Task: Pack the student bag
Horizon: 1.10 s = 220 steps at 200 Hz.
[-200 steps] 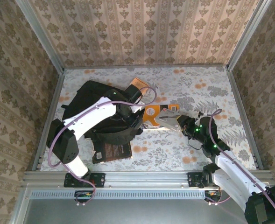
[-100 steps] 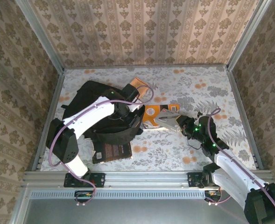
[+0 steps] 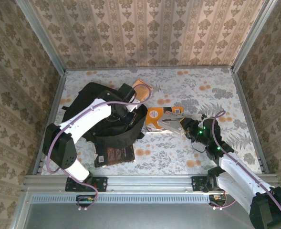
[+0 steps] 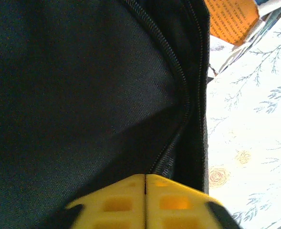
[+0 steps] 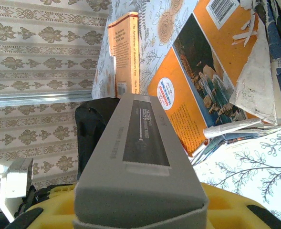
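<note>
- Top view: the student bag [image 3: 95, 102] lies at the table's left. The left gripper [image 3: 133, 117] is at its rim, probably to lift the mouth.
- Left wrist: fingers [image 4: 116, 202] are pressed together at the zip [image 4: 176, 129].
- Right wrist: the right gripper [image 3: 175, 124] is clamped on a grey box [image 5: 140, 143], aimed bagward.

Beige damask-patterned walls [image 3: 145, 33] enclose a table [image 3: 212, 81] covered in pale floral print, edged by aluminium rails [image 3: 150, 180], evenly lit.

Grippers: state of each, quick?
Left gripper: closed, at the zipper of the student bag.
Right gripper: holding a grey box.
</note>
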Available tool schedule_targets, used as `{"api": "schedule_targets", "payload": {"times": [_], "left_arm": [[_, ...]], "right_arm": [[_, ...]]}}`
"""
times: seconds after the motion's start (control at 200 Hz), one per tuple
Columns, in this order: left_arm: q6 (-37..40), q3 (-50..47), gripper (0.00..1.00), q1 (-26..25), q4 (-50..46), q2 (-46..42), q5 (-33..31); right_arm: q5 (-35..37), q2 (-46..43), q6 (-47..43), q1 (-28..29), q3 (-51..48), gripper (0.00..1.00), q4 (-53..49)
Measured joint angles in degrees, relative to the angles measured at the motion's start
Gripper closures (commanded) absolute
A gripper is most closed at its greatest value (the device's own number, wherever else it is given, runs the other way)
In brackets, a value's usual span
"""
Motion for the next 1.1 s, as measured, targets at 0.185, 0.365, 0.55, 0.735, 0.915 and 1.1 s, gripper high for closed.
{"api": "schedule_targets", "payload": {"times": [0.185,0.365,0.55,0.735,0.915,1.1], "left_arm": [[0.0,-0.8,1.00,0.7,0.7,-0.8,1.9],[-0.9,-0.9,1.00,1.3,1.5,-5.2,1.3],[-2.8,-0.5,1.00,2.3,2.9,-14.7,-2.2],[-5.1,-0.4,1.00,4.5,4.0,-22.1,-3.8],[-6.5,-0.8,1.00,5.6,4.2,-23.4,-3.6],[-7.4,-3.8,1.00,6.0,5.4,-23.7,-2.4]], "right_arm": [[0.0,0.0,-0.1,0.0,0.0,0.64,0.0],[-0.9,0.0,-1.6,0.2,0.5,0.63,0.0],[-1.9,2.4,-5.1,4.2,6.1,0.63,0.1],[-2.1,9.3,-7.8,13.0,12.9,0.63,3.5],[-2.2,19.6,-6.9,18.3,17.9,0.63,8.6],[-2.4,32.1,-4.5,21.0,24.9,0.64,13.7]]}}
